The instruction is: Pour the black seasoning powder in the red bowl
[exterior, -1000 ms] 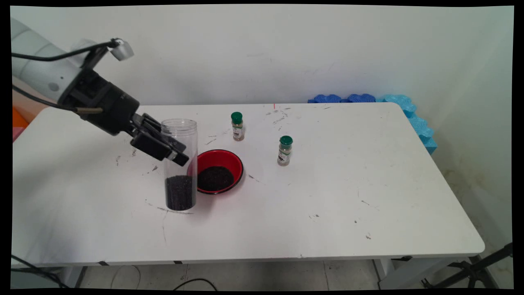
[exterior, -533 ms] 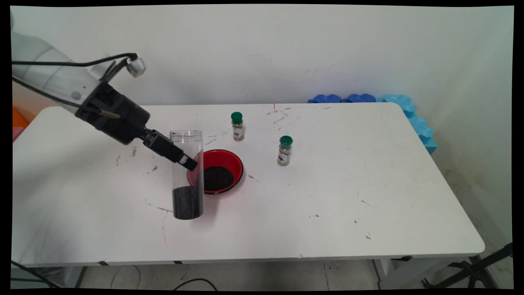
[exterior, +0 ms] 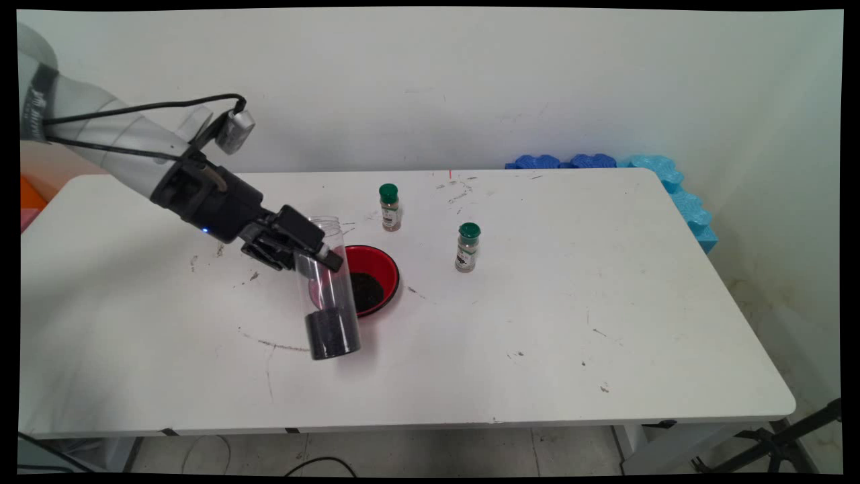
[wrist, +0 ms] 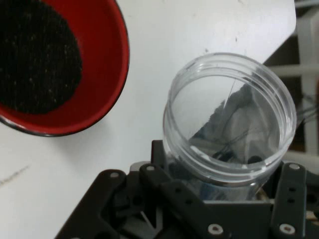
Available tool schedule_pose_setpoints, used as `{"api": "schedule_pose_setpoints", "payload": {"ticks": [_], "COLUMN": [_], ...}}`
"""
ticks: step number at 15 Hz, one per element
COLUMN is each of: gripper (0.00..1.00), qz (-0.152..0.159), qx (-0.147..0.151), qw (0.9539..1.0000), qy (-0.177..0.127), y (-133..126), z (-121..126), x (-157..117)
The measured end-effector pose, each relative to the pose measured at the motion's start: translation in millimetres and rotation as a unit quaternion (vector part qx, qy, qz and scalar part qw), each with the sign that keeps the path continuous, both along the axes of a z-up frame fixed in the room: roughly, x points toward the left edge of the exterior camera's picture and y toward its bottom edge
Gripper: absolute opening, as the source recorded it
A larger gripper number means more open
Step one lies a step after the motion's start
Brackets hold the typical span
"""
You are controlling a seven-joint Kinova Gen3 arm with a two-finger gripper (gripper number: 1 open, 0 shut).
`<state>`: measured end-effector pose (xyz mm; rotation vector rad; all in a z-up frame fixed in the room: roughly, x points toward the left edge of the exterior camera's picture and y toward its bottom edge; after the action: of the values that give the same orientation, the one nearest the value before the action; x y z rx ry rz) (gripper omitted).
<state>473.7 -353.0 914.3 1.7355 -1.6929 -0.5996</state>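
Jar (exterior: 327, 289) tilted in fingers (exterior: 316, 236), beside bowl (exterior: 386, 265).

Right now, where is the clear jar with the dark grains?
The clear jar is left of centre in the main view, tilted in the hand, which grips its upper part. It is just in front of the red bowl.

Jar (exterior: 327, 289) before bowl (exterior: 384, 267)

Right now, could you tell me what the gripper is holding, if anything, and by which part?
The gripper holds the clear jar by its upper part, just below the open rim.
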Motion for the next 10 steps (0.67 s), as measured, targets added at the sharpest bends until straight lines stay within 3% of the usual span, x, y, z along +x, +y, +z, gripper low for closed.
{"api": "schedule_pose_setpoints", "payload": {"ticks": [5,10], "gripper": [0.0,0.0], "qz": [0.081,0.15], "qx": [0.078,0.146], "qw": [0.9933,0.9766], "qy": [0.029,0.051], "y": [-5.9,-9.2], "z": [-11.1,-20.2], "x": [2.1,5.2]}}
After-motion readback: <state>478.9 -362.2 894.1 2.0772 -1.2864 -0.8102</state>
